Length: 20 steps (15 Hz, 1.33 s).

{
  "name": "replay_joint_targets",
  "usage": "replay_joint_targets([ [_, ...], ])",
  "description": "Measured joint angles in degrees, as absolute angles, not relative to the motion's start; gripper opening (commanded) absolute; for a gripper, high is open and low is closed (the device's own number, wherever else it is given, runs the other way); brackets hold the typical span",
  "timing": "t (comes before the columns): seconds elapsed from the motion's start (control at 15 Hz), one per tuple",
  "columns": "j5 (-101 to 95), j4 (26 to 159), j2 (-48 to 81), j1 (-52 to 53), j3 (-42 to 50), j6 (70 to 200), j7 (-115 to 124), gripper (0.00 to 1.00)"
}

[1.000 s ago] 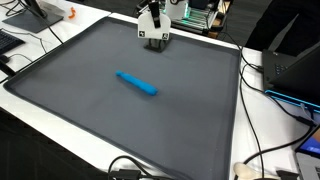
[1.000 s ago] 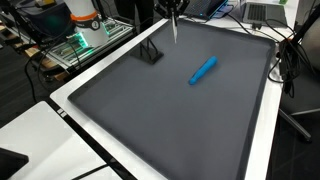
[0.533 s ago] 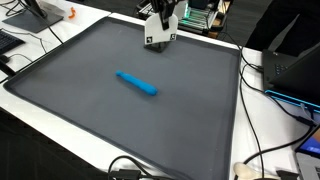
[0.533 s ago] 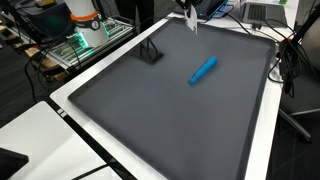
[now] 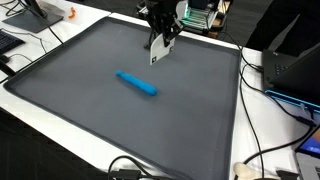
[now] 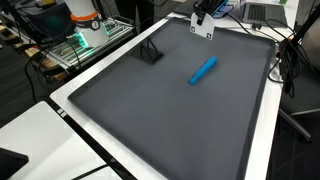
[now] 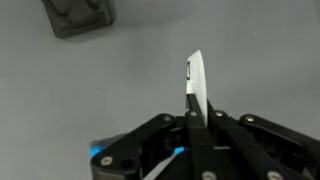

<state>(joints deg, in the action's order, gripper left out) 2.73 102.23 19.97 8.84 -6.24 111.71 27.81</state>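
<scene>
Gripper (image 7: 196,112) is mostly matte black in the wrist view. Two slim fingers (image 7: 188,130) sit in the middle, with chunky angled linkage bars (image 7: 135,140) fanning out either side. Behind the fingers there's a small blue glow (image 7: 105,158) and a thin white strip (image 7: 155,170).

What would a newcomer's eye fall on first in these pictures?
A bright blue marker lies alone in the middle of the large grey mat. Near one edge of the mat, the tool is shut on a thin white flat piece; a small dark stand sits on the mat nearby.
</scene>
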Motion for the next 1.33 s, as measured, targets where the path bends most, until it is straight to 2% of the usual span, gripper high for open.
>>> replay_joint_targets([
  [0.4,-3.7,92.1,27.2,10.8,-5.6,105.5,21.0,0.04],
  [0.6,-3.7,91.4,27.7,10.9,-5.5,105.3,20.6,0.04],
  [0.67,-3.7,91.4,27.7,10.9,-5.5,105.3,20.6,0.01],
  [1.33,-3.7,91.2,29.8,10.9,-5.1,110.0,20.2,0.01],
])
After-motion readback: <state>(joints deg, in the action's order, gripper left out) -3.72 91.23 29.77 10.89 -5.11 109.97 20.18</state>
